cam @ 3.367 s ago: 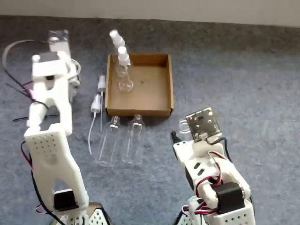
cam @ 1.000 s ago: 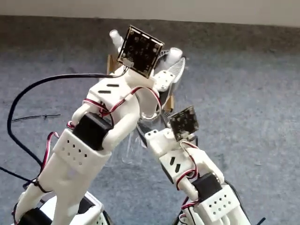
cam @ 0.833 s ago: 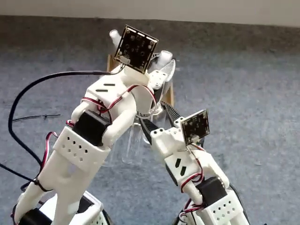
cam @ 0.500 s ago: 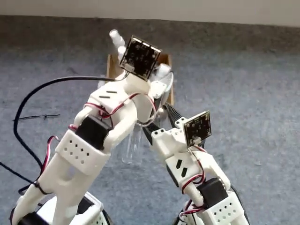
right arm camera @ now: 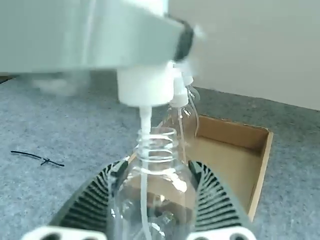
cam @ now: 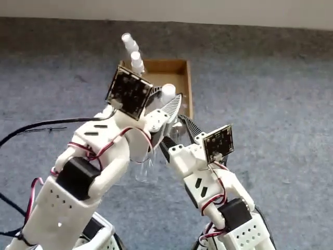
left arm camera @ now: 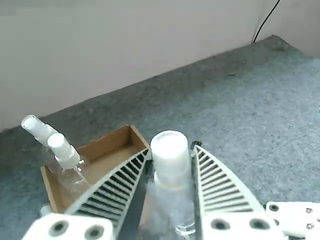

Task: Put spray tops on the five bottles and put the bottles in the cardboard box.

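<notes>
Upright clear plastic bottle [right arm camera: 157, 147] sits clamped in right gripper [right arm camera: 156, 171] to steady its neck while left gripper [left arm camera: 170, 150], closed on white plastic spray top [right arm camera: 144, 82], holds it directly above, thin dip tube [right arm camera: 144, 120] apparently inside.

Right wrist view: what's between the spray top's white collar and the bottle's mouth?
The spray top's thin dip tube spans that gap in the right wrist view, running down into the bottle's open neck; the collar is not seated.
</notes>
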`<control>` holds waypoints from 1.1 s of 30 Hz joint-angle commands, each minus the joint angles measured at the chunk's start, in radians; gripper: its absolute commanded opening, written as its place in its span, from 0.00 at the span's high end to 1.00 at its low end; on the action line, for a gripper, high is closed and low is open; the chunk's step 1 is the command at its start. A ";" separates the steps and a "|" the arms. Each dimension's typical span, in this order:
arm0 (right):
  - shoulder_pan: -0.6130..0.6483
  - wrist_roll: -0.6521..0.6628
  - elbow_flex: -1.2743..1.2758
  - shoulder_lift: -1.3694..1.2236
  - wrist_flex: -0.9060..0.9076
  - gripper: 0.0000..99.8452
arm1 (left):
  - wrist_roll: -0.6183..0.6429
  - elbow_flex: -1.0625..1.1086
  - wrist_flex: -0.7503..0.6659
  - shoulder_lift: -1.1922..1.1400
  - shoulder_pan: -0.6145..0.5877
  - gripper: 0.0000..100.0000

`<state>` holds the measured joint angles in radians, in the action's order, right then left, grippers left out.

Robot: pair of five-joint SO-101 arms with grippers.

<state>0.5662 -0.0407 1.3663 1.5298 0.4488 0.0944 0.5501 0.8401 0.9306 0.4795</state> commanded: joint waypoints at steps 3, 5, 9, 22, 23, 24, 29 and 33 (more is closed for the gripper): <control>-0.015 -0.006 -0.013 0.012 -0.005 1.00 | -0.054 -0.094 0.025 0.071 -0.013 0.88; -0.015 -0.006 -0.013 0.012 -0.005 1.00 | -0.054 -0.099 0.055 0.067 -0.012 0.88; -0.015 -0.006 -0.015 0.013 -0.004 1.00 | -0.057 -0.099 0.086 0.031 -0.012 0.87; -0.015 -0.006 -0.013 0.018 -0.004 1.00 | -0.058 -0.205 0.078 -0.012 -0.071 0.80; -0.015 -0.006 -0.013 0.018 -0.004 1.00 | -0.058 -0.213 0.072 -0.025 -0.084 0.82; -0.015 -0.008 -0.013 0.018 -0.004 1.00 | -0.058 -0.219 0.066 -0.048 -0.094 0.84; -0.015 -0.005 -0.013 0.018 -0.004 1.00 | -0.146 -0.242 0.064 -0.183 -0.096 0.86; -0.015 -0.005 -0.013 0.018 -0.004 1.00 | -0.157 -0.232 0.064 -0.185 -0.096 0.86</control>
<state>0.5662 -0.0422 1.3663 1.5328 0.4488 -0.0437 0.3567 0.9229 0.7511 0.3874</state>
